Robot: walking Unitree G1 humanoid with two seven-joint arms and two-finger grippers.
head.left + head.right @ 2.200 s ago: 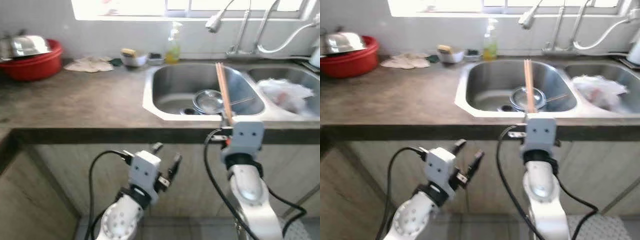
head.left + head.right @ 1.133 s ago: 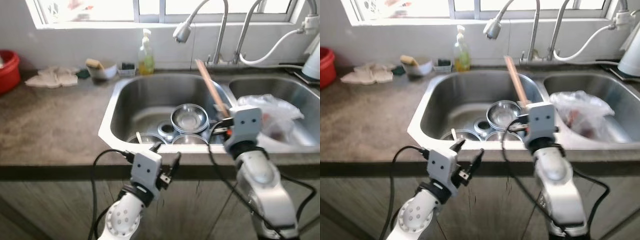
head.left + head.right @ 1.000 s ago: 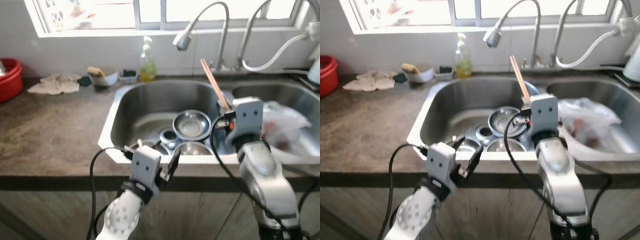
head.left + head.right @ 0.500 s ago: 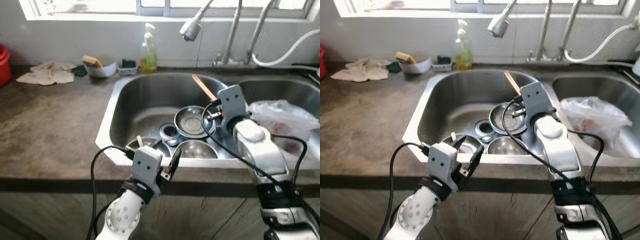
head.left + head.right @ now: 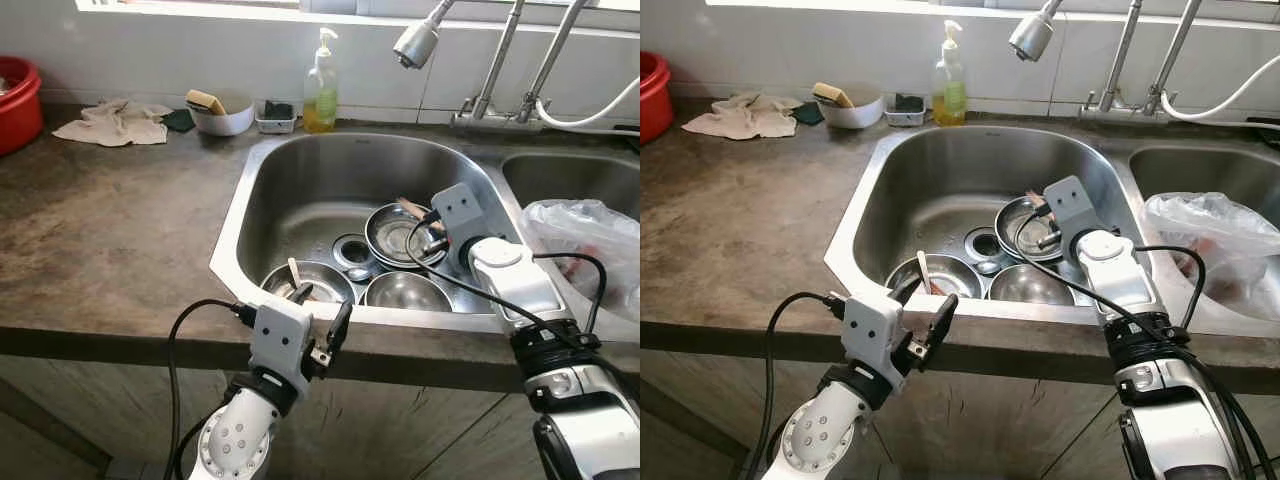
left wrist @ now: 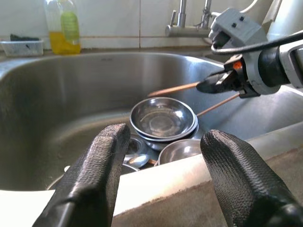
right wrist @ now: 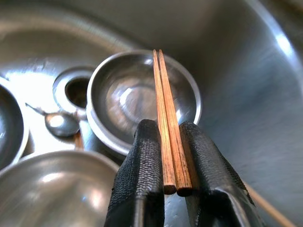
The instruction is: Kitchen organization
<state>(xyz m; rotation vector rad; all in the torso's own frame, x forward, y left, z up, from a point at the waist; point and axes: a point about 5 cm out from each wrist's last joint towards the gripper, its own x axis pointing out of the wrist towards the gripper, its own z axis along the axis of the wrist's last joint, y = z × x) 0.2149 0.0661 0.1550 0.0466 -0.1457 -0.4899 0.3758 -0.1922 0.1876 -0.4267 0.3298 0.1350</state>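
1. The right gripper (image 7: 171, 163) is down inside the left basin of the sink (image 5: 232, 262), its two black fingers clamped on a pair of wooden chopsticks (image 7: 166, 120). The sticks lie side by side and point out over the upper steel bowl (image 5: 400, 232).

2. The chopsticks are in hand and held low over the dishes; from the eye views I cannot tell whether their tips touch that bowl or hang just above it.

3. The left gripper (image 5: 318, 315) hovers at the front rim of the sink with its fingers spread apart and nothing between them. It looks on standby.

4. What is left, as I judge it: the chopsticks are not yet set down, so that step is unfinished.

5. Several steel bowls sit close together around the drain (image 5: 350, 246). One near bowl (image 5: 306, 281) at the front holds a pale utensil. All appear unsorted.

6. A crumpled plastic bag (image 5: 585, 228) lies in the right basin. On the surface (image 5: 110, 220) behind the sink stand a soap bottle (image 5: 320, 80), a white bowl (image 5: 222, 114) with a sponge, and a cloth (image 5: 112, 120). None of this looks tidied, so most of the organizing appears to remain.
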